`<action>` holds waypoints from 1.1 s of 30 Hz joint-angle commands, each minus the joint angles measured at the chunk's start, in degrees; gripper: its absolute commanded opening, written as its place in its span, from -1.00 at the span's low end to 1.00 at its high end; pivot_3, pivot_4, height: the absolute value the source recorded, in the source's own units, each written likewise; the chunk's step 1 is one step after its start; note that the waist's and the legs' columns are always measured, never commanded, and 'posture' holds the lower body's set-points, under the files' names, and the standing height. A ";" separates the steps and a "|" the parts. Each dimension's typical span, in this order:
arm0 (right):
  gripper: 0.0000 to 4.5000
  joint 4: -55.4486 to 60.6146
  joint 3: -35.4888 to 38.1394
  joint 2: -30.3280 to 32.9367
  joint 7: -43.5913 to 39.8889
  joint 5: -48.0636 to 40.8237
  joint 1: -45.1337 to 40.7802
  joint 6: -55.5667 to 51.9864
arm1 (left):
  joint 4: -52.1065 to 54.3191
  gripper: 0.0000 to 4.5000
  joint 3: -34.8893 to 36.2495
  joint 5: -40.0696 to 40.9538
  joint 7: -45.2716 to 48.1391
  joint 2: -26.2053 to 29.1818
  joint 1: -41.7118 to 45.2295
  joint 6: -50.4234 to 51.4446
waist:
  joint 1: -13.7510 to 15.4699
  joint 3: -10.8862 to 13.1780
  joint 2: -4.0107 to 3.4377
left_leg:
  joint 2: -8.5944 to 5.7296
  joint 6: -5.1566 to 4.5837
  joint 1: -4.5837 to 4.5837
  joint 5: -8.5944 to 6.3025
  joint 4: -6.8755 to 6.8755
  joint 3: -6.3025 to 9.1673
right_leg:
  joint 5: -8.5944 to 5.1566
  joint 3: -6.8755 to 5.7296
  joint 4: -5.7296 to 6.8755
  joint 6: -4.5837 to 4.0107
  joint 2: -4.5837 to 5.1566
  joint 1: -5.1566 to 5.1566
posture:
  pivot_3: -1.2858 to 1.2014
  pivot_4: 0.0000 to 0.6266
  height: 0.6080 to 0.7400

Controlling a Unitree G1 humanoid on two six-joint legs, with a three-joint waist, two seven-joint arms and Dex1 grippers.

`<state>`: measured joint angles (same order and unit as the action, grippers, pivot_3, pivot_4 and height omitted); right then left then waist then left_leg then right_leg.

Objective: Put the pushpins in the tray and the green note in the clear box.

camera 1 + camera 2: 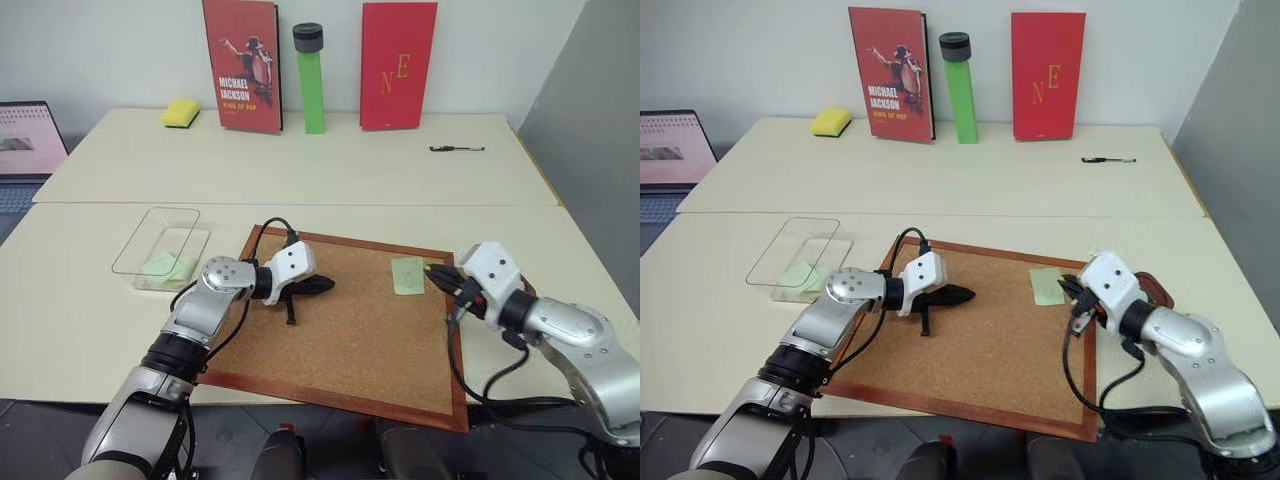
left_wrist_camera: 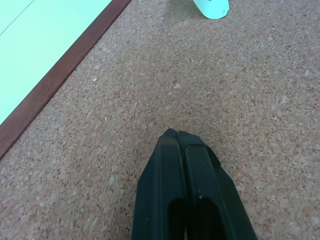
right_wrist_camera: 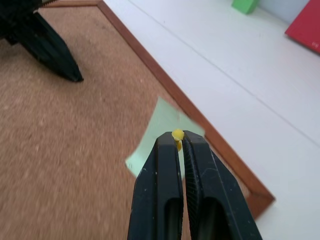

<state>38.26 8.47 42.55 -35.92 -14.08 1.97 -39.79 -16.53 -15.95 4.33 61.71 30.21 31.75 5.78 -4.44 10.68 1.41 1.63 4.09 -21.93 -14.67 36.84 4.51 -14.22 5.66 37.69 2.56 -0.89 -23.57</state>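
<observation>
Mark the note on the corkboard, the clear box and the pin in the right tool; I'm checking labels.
Note (image 1: 407, 275): left eye view, middle of the paper.
Clear box (image 1: 136, 250): left eye view, its left wall.
Pin (image 3: 177, 134): right wrist view, yellow head between the fingertips.

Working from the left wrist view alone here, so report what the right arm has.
Observer: The right gripper has its jaws shut on a yellow pushpin.
Operator: Locate the green note.
Observer: The green note lies on the corkboard, near its right edge, just ahead of that gripper.
Operator: Now the clear box.
Observer: The clear box sits on the table off the corkboard's left side, with a pale green slip inside.
</observation>
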 commanded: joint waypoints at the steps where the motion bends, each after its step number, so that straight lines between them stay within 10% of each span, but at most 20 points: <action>1: -0.99 -2.81 5.51 4.91 -0.77 4.32 4.82 2.50 | -0.96 -1.00 -0.08 -1.60 -0.70 0.62 -0.77 1.38 | 0.04 0.00 0.00 | -0.01 0.00 -0.01 0.00 0.00 -0.02 | 0.00 0.01 -0.03 0.00 0.01 0.00 | 0.03 -0.52 1.00; 13: -0.99 -22.29 -1.20 5.75 3.95 14.87 -0.67 13.29 | 0.88 -1.00 0.06 -1.28 -0.47 0.41 -1.52 2.31 | -0.20 0.03 0.05 | 0.00 -0.01 0.09 0.01 0.08 -0.09 | -0.01 0.07 -0.03 0.00 0.01 0.03 | 0.03 -0.52 1.00; 28: 0.46 -15.78 3.53 4.26 1.70 10.46 -1.34 10.38 | 1.46 -1.00 1.51 -0.69 -1.28 0.83 -1.88 1.96 | -0.19 0.03 0.03 | -0.03 0.00 0.05 -0.01 0.03 -0.07 | 0.14 0.07 -0.03 0.26 0.01 0.03 | 0.03 -0.52 1.00; 33: 0.46 -7.81 4.84 2.73 -1.01 4.81 -0.02 8.12 | 2.34 -1.00 2.76 0.61 -1.28 0.71 -0.67 1.82 | -0.18 0.03 0.04 | -0.02 0.00 0.03 -0.01 0.02 -0.04 | 0.16 0.04 -0.02 0.30 0.01 0.03 | 0.03 -0.52 1.00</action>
<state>26.02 11.60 45.73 -35.57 -6.65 1.48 -30.85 -14.49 -15.10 4.56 60.64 30.32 30.46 7.24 -4.63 10.72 1.44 1.61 4.09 -21.90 -14.68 36.86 4.47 -14.06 5.70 37.67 2.86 -0.88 -23.54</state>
